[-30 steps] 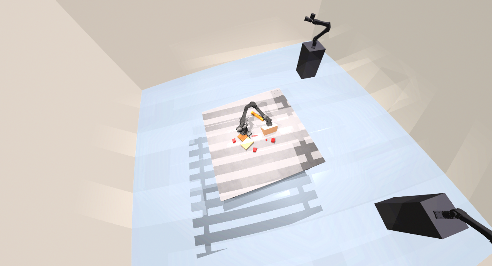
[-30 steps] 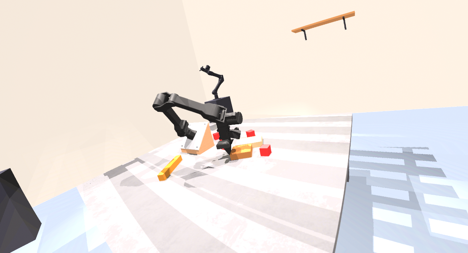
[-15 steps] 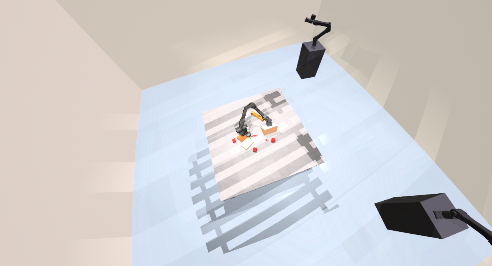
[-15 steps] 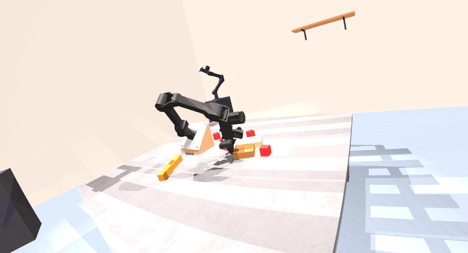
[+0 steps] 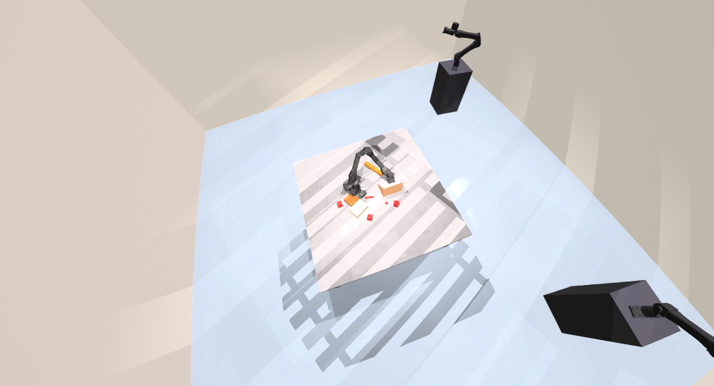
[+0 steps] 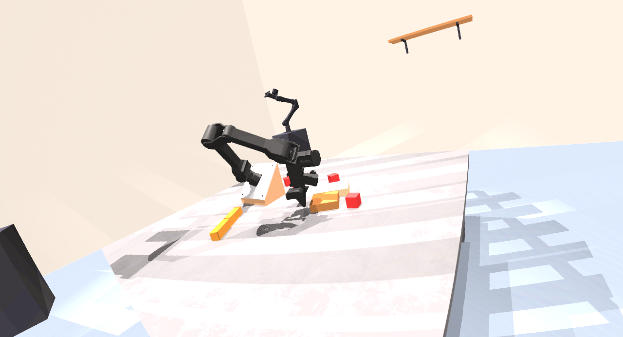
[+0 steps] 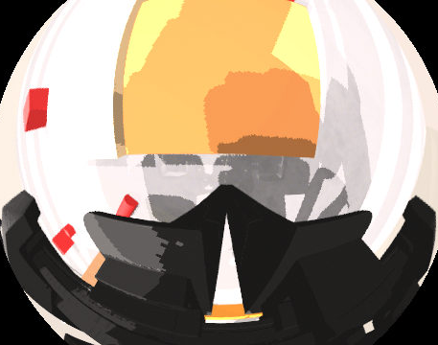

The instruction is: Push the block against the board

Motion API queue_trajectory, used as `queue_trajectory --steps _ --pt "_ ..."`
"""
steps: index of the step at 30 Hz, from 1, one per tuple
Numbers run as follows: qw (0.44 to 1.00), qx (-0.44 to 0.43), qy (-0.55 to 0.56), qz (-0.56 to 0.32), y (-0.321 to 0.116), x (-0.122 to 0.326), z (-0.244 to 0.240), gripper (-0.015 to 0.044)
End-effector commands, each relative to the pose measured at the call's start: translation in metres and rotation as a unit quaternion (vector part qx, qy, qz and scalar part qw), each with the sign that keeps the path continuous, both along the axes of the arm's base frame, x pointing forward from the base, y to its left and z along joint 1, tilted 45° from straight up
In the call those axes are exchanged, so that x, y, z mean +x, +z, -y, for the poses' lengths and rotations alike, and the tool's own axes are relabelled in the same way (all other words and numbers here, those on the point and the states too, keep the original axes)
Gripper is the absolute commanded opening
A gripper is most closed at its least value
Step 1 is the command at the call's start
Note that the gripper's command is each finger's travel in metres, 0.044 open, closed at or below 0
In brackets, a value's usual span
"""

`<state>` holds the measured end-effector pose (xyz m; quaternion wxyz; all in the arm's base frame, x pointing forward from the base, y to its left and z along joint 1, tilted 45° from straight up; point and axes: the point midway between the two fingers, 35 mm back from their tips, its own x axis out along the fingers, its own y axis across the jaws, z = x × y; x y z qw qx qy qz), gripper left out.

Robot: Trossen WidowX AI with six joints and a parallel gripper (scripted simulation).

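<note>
The orange square block (image 5: 351, 199) (image 6: 324, 202) (image 7: 180, 96) lies flat on the table. The pale cream board (image 5: 358, 208) (image 6: 343, 188) lies flat along its far side, seen from the exterior view. They look touching or nearly so; whether the sides meet fully and any edges are even cannot be told. My gripper (image 6: 303, 204) (image 7: 226, 188) is shut and empty, pointing down beside the block's near end. In the wrist view a strip of shadowed table shows between the fingertips and the block. The fingertips are hidden in the top view.
Red cubes (image 5: 339, 204) (image 5: 370, 217) (image 5: 396, 203) (image 6: 353, 200) (image 7: 37, 107) stand around the parts. A red rod (image 5: 369, 197) (image 7: 127, 206) lies near the block. A white-topped wedge (image 5: 391, 188) (image 6: 275, 189) and a yellow-orange bar (image 5: 372, 168) (image 6: 226, 224) are near the arm's base.
</note>
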<state>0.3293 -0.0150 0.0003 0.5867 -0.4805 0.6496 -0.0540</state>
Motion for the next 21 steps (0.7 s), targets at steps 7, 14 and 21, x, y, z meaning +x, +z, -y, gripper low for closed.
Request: queue_trajectory --steps 7,14,21 --pt "1.000 0.000 -0.001 -0.003 0.004 -0.016 0.010 0.0000" --pt "1.000 0.000 -0.001 -0.003 0.006 -0.022 0.014 0.0000" --pt "1.000 0.001 -0.001 -0.003 0.044 -0.026 -0.026 0.0000"
